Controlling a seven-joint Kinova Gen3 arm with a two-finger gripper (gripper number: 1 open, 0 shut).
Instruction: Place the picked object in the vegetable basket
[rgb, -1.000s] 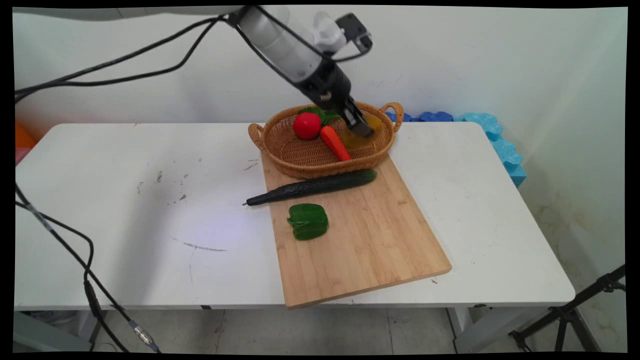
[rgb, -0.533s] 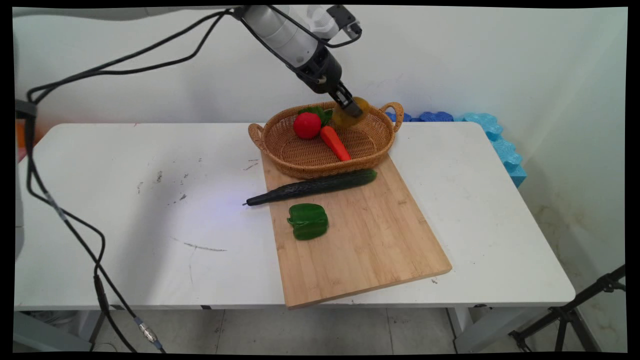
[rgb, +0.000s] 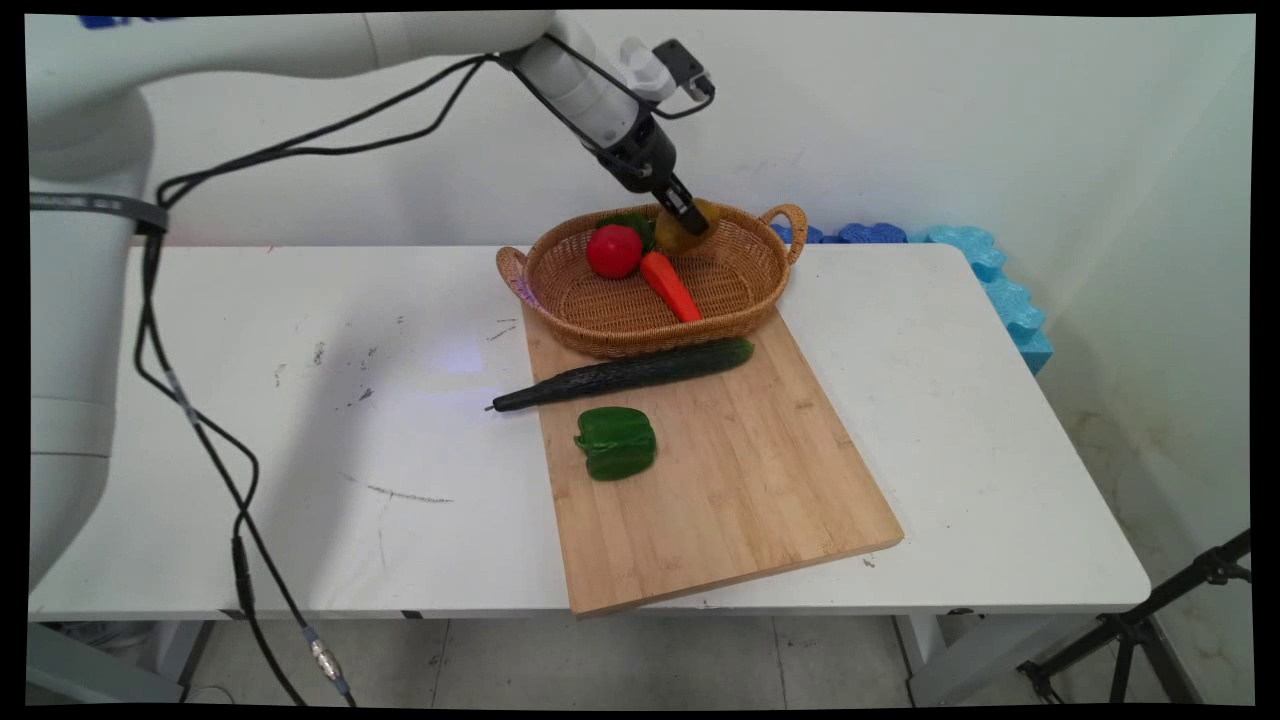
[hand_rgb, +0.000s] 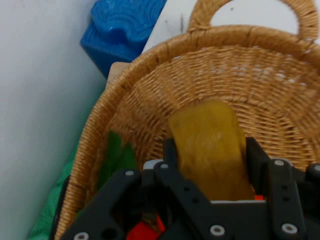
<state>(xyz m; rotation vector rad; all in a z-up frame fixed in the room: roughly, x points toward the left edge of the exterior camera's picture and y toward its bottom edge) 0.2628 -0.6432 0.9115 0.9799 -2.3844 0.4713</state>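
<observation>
- The pincer (rgb: 688, 218) hangs over the far side of the wicker basket (rgb: 600, 322), its fingers (hand_rgb: 257, 157) pinching a yellow-brown piece of food (rgb: 700, 222) that is lifted clear of the basket floor.
- From the main view the pincer covers the middle of the yellow-brown piece of food, so only its edges show; what kind of food it is I cannot tell.
- In the hand view the yellow-brown piece of food (hand_rgb: 212, 150) rises between the two fingers, its lower end hidden behind the black linkage.
- Inside the basket lie a red tomato (rgb: 614, 250) and an orange carrot (rgb: 669, 286), side by side; the carrot's upper end lies in plain view, left of the pincer's tip.
- Green leaves (rgb: 632, 224) sit behind the tomato, mostly hidden by it and by the pincer; in the hand view only a green strip (hand_rgb: 114, 160) shows along the basket wall.
- The basket stands on the far end of a wooden cutting board (rgb: 730, 480), which lies on the white bench (rgb: 300, 480).
- A dark cucumber (rgb: 625, 374) lies just before the basket, its thin tip hanging past the board's left edge over the bench.
- A green pepper (rgb: 616, 442) sits on the board near the cucumber, apart from it.
- Blue foam pieces (rgb: 985, 270) lie behind the bench's far right corner, partly cut off by the bench edge.
</observation>
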